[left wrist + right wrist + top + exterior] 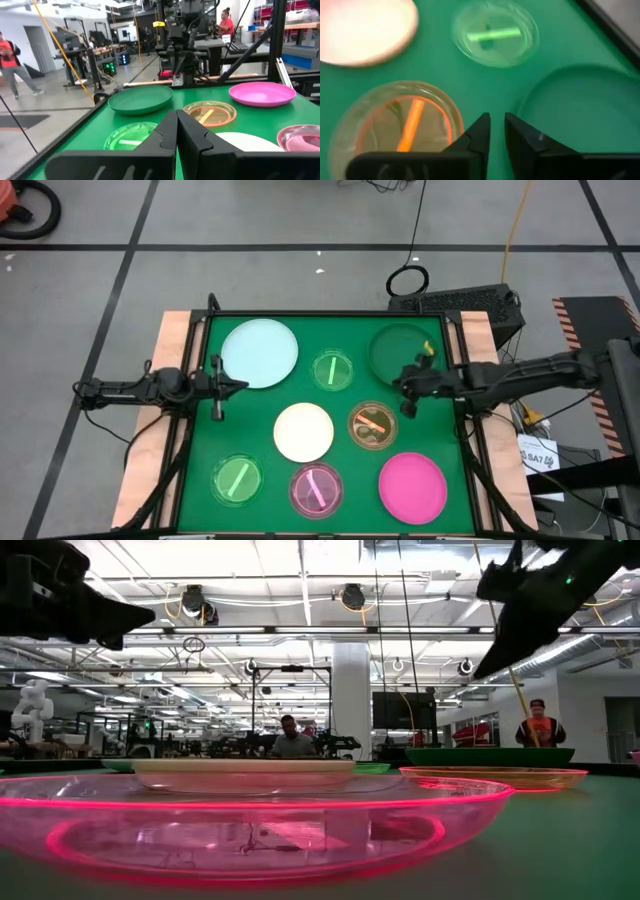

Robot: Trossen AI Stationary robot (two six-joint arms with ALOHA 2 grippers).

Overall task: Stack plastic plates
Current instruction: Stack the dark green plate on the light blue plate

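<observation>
Several plates lie flat and apart on the green mat. The larger opaque ones are pale-blue (260, 352), dark-green (398, 350), white (303, 432) and hot-pink (413, 486). The smaller see-through ones are two green (333, 370) (237, 478), one amber (372, 425) and one pink (316, 488). My right gripper (402, 388) (497, 120) hovers between the dark-green plate (585, 110) and the amber plate (395, 125), its fingers a narrow gap apart and empty. My left gripper (240, 386) (176, 114) is shut and empty, in the air beside the pale-blue plate's near edge.
A black frame (330, 313) borders the mat, with wooden table strips (170, 340) on either side. Bare mat shows between the plates. In the low view the pink see-through plate (250, 825) fills the foreground. People stand in the room beyond the table.
</observation>
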